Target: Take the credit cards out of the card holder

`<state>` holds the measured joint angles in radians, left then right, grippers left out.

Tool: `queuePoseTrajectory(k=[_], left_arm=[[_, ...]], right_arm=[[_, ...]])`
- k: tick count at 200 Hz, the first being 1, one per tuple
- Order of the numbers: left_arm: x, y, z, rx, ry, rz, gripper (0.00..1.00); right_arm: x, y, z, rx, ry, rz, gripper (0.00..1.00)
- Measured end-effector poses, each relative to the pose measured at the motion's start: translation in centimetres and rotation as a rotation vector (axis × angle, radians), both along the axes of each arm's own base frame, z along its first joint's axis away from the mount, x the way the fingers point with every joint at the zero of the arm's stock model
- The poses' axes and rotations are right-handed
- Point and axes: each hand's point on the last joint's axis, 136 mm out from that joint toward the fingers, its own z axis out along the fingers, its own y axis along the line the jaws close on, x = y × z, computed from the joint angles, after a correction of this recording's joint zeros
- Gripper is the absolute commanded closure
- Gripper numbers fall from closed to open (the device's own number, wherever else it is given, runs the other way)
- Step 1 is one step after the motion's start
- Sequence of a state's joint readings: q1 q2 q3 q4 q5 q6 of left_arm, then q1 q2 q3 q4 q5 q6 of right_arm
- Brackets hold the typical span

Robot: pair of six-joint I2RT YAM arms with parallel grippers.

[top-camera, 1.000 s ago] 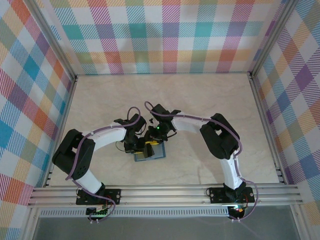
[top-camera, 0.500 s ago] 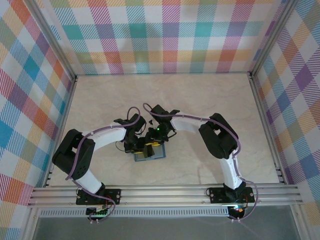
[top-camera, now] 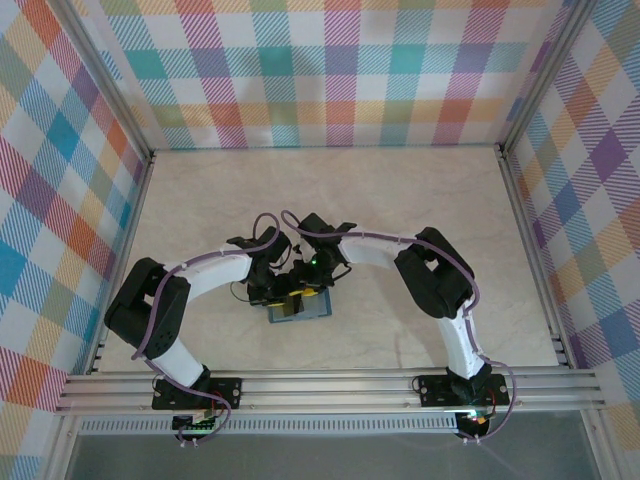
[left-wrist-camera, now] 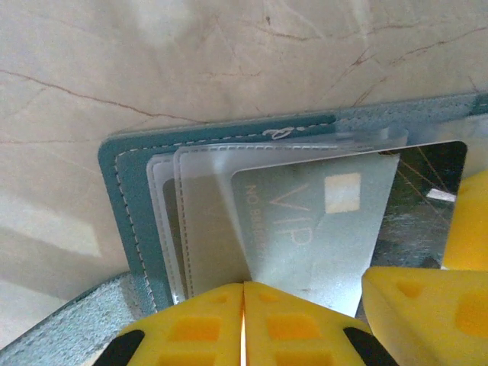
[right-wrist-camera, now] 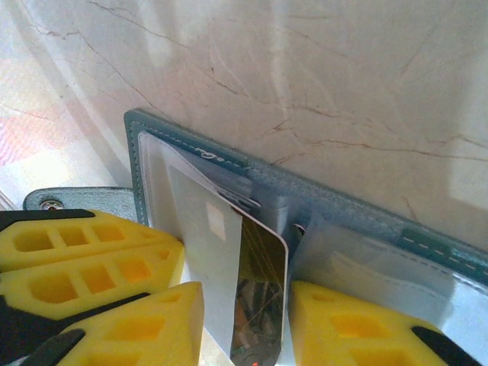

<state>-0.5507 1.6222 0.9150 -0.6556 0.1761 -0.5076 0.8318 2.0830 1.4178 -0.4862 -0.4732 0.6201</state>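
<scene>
Your left gripper [left-wrist-camera: 244, 328] is closed on nothing, tips seemingly pinning the card holder [left-wrist-camera: 122, 191] beneath them. The credit card [right-wrist-camera: 221, 252] juts between the half-parted jaws of your right gripper [right-wrist-camera: 245, 328], long axis toward that wrist; whether they pinch it, you cannot tell

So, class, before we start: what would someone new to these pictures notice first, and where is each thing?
A silvery credit card marked VIP juts from an inner slot of the open teal card holder, which lies on the marble table. The left gripper, its yellow fingers shut, rests against the holder's pockets. The card's free end lies between the fingers of the right gripper.
</scene>
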Motion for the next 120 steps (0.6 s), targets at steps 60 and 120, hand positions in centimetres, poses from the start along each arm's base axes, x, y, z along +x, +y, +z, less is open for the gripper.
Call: queuePoseTrajectory(k=[60, 120], left_arm=[[0.0, 0.3, 0.2, 0.009, 0.009, 0.002, 0.83], [-0.1, 0.4, 1.6, -0.005, -0.013, 0.007, 0.84]], right_arm=[[-0.5, -0.3, 0.5, 0.024, -0.005, -0.001, 0.65], [-0.4, 0.1, 0.9, 0.042, 0.015, -0.020, 0.66]])
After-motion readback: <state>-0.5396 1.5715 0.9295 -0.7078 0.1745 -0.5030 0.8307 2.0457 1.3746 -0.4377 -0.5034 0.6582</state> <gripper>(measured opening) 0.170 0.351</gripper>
